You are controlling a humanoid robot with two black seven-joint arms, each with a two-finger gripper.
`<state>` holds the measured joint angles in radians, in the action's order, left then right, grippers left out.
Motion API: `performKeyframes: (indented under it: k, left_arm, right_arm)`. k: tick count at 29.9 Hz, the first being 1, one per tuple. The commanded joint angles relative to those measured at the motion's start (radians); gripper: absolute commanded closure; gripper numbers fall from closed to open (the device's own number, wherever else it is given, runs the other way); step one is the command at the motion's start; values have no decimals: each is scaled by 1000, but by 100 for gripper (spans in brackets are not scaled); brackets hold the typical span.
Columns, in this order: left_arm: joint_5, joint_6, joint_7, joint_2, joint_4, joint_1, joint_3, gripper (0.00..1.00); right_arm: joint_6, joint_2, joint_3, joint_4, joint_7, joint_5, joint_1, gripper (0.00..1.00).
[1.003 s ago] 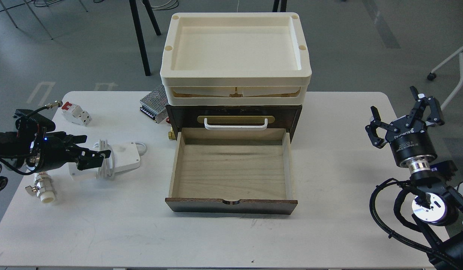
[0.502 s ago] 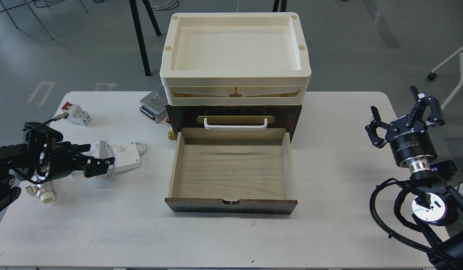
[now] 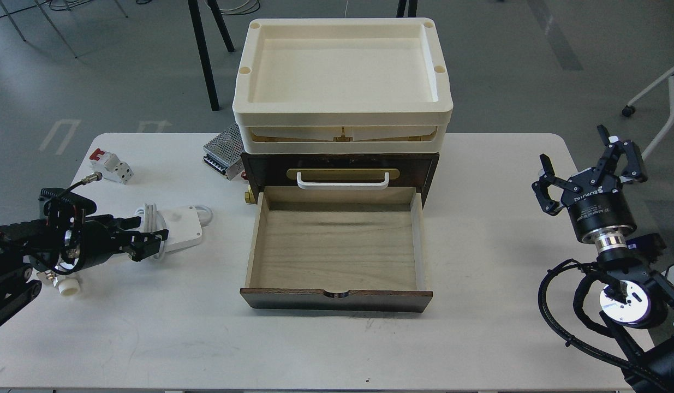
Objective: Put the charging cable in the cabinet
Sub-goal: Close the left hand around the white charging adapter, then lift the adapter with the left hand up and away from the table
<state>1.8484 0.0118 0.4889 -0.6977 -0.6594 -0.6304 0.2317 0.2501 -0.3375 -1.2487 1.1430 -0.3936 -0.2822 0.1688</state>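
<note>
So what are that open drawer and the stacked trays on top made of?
The drawer looks like pale unfinished wood, with visible grain, behind a dark stained front. The trays look like cream moulded plastic, matte, with rounded edges. The handle is probably white plastic.

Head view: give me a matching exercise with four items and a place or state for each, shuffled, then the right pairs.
Items:
1. charging cable
2. drawer
3. breaker
4. right gripper

Places or states:
A. pulled out, nothing inside
B. far left of the table, near its back edge
C. open, raised at the table's right end
D. on the table at the left gripper fingertips

Pairs: 1-D, 2-A, 3-B, 4-C
</note>
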Motion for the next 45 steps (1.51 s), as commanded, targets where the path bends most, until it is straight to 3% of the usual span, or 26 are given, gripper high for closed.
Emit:
performKeyframes:
  k: [1,3,7,21,34,39,45]
  left_arm:
    - [8,33,0,-3,0,1,-23,82]
    - [5,34,0,-3,0,3,-41,94]
    - [2,39,0,-5,0,-2,-45,99]
    - [-116,97,0,-89,-16,-12,-29,99]
    - [-527,88,0,-325,-88,-92,9,99]
    - [-623,21,0,-425,-204,-152,135,99]
    - [-689,-146,0,-485,-270,-206,406,99]
  right_arm:
    - [0,0,0,0,1,0,0,1]
    - [0,0,0,0,-1,0,0,0]
    - [0,0,0,0,1,0,0,0]
    - [0,0,2,0,-1,0,0,0]
    - [0,0,2,0,1,0,0,1]
    - [0,0,2,0,1,0,0,0]
    - [0,0,2,-2,1,0,0,0]
